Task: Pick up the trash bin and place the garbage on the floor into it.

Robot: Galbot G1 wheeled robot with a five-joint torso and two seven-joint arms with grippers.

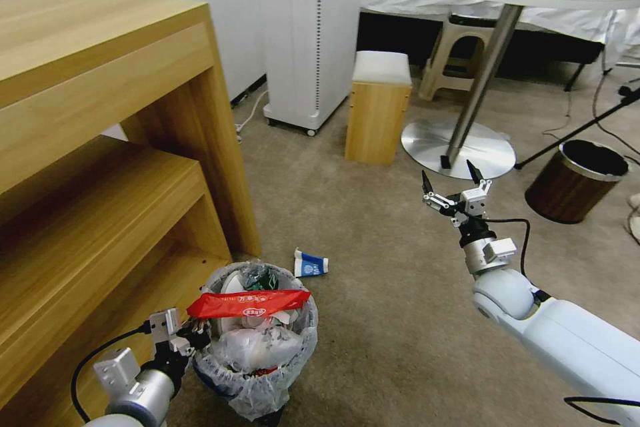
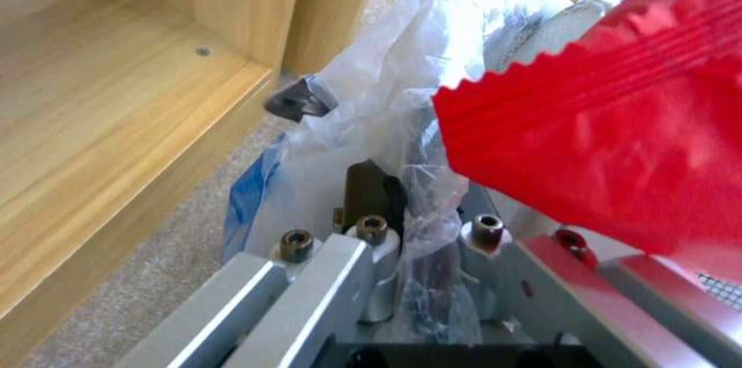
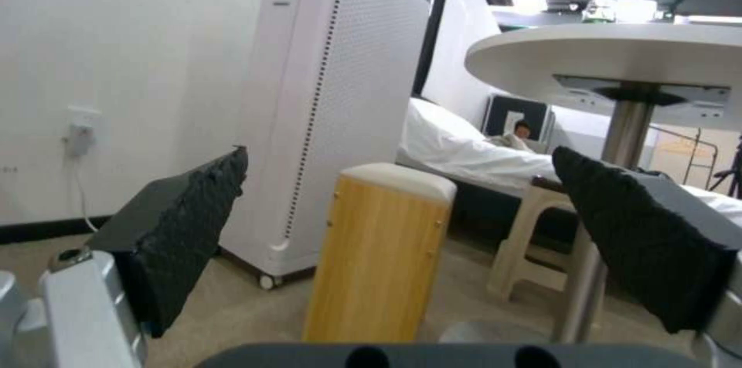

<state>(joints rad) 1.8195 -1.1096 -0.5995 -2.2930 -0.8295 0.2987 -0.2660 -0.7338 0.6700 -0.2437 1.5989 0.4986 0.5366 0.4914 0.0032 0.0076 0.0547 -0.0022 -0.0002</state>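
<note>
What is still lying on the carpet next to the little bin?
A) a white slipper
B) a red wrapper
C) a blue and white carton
C: the blue and white carton lies on the carpet just beyond the little bin.

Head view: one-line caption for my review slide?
Left gripper clamps the trash bin rim; right gripper open above carpet; blue-white carton remains.

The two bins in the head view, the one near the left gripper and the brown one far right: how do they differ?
The trash bin is lined with a crinkled whitish bag, and piled full, with a red wrapper across its top; the brown bin has wood-grain sides, a pale rim, no visible liner and a dark inside. The left gripper grips the trash bin's rim; nothing touches the brown bin. Both are round and upright.
</note>
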